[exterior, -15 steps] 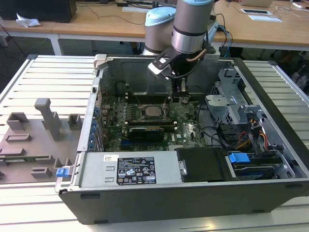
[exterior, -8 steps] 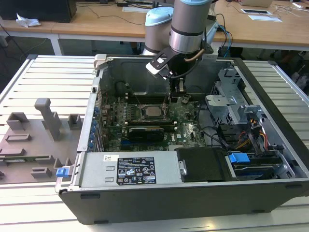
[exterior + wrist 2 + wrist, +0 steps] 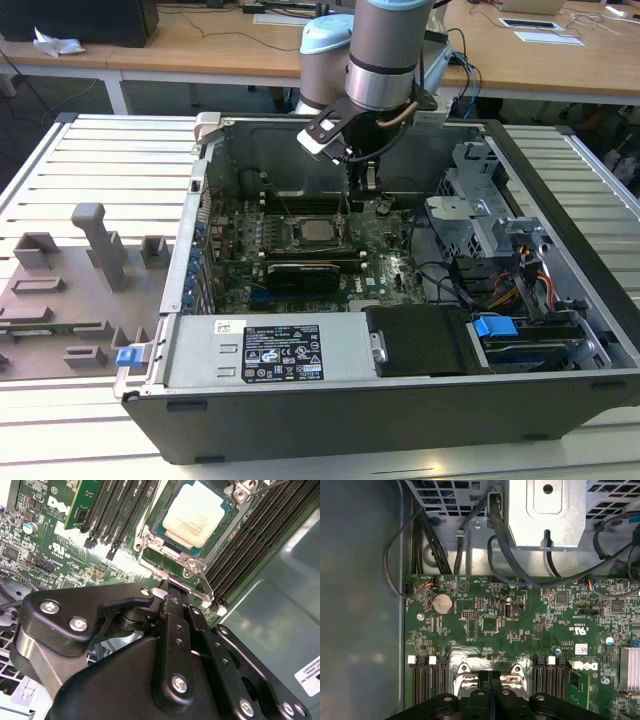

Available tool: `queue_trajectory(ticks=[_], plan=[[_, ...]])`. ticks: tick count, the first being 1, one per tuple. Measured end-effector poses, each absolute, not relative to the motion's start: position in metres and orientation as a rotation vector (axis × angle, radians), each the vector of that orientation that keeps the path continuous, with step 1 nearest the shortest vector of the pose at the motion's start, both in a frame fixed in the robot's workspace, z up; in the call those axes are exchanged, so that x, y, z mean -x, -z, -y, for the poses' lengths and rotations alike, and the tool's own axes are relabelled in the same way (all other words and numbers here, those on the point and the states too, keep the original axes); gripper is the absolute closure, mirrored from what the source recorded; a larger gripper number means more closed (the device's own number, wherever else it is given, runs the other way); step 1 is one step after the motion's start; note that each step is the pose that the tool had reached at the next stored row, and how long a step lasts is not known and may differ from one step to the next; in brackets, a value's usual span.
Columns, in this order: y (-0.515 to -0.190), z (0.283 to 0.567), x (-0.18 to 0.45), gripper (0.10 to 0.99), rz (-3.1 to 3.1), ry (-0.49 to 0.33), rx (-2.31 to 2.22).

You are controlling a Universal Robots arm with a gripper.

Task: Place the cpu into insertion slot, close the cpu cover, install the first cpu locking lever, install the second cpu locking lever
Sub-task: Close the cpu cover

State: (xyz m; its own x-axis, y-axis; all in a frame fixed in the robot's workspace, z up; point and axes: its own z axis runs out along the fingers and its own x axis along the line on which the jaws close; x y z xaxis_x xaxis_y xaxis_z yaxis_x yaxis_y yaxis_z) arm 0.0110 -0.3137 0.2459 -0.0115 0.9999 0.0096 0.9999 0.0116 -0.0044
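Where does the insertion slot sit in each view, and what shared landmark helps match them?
Exterior view: insertion slot at the centre of the motherboard.
Second wrist view: insertion slot just beyond the gripper, cpu seated in it.
First wrist view: insertion slot partly hidden behind the gripper.
Shared landmark: black memory slots flanking it.

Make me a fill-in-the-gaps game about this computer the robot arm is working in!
1. The square silver-grey cpu sits amid a ____ circuit board.
2. The black gripper is nearest the thin ____ metal cpu cover.
3. The grey moulded tray lies at the exterior view's ____ of the dark computer case.
Missing words: green, silver, left.
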Motion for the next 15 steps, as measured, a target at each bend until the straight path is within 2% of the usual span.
queue_trajectory(ticks=[15], plan=[[-0.245,0.314,0.016,0.980,2.227,0.006,2.202]])
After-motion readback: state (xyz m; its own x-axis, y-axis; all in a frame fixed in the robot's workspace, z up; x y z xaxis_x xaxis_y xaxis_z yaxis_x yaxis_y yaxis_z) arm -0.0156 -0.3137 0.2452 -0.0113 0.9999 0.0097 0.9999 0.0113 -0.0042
